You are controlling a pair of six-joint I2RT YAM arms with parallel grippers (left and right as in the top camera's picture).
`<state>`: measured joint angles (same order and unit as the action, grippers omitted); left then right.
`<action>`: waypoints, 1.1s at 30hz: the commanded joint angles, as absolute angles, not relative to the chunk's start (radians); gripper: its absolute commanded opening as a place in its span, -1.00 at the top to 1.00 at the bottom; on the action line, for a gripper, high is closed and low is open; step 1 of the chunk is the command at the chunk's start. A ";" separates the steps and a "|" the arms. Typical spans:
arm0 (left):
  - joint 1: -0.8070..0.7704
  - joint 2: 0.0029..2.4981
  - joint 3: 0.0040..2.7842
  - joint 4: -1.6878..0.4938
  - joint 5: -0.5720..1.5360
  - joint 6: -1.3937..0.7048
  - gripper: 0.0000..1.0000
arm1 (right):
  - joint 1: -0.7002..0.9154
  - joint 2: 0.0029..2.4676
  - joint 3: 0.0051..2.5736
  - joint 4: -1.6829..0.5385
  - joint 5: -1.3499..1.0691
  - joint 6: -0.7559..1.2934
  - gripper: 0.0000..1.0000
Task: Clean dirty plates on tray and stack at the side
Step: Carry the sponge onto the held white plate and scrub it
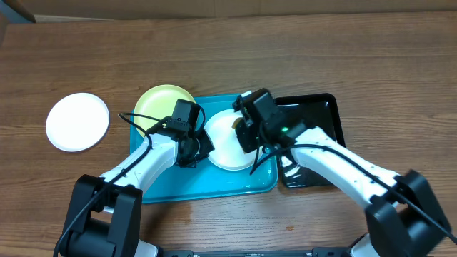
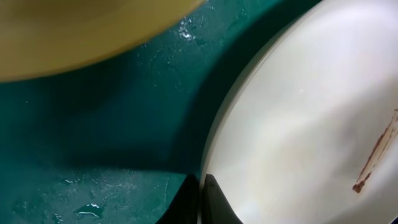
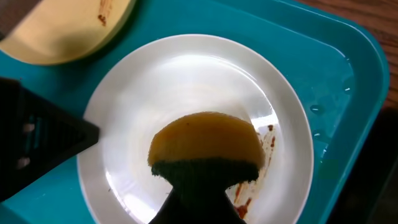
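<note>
A white plate (image 1: 227, 148) (image 3: 186, 74) (image 2: 298, 118) lies in the right half of the turquoise tray (image 1: 214, 184) (image 3: 339, 74) (image 2: 93, 124). Brown smears (image 3: 268, 140) (image 2: 373, 158) mark its right side. My left gripper (image 1: 203, 147) (image 2: 202, 190) is shut on this plate's left rim. Over the plate, my right gripper (image 1: 245, 134) (image 3: 200, 193) is shut on a yellow sponge (image 3: 205, 140) with a dark green scouring side. A pale yellow-green plate (image 1: 163, 103) (image 3: 68, 31) (image 2: 74, 31) sits at the tray's back left, with a smear at its edge. Another white plate (image 1: 77, 121) rests on the table, left of the tray.
A glossy black tray (image 1: 318, 118) lies against the turquoise tray's right side, partly under my right arm. Water drops (image 2: 87, 208) wet the turquoise tray's floor. Brown wooden tabletop (image 1: 285, 50) surrounds everything.
</note>
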<state>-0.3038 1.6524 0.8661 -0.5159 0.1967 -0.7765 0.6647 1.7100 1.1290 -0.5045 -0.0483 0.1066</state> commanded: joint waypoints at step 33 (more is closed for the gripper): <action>-0.309 1.667 0.865 -0.519 0.226 -0.786 0.71 | 0.675 1.817 1.111 -0.576 0.009 0.096 -0.39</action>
<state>-0.3038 1.6543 0.8661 -0.5190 0.2104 -0.7799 0.6701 1.8011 1.1179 -0.5674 0.0040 0.1005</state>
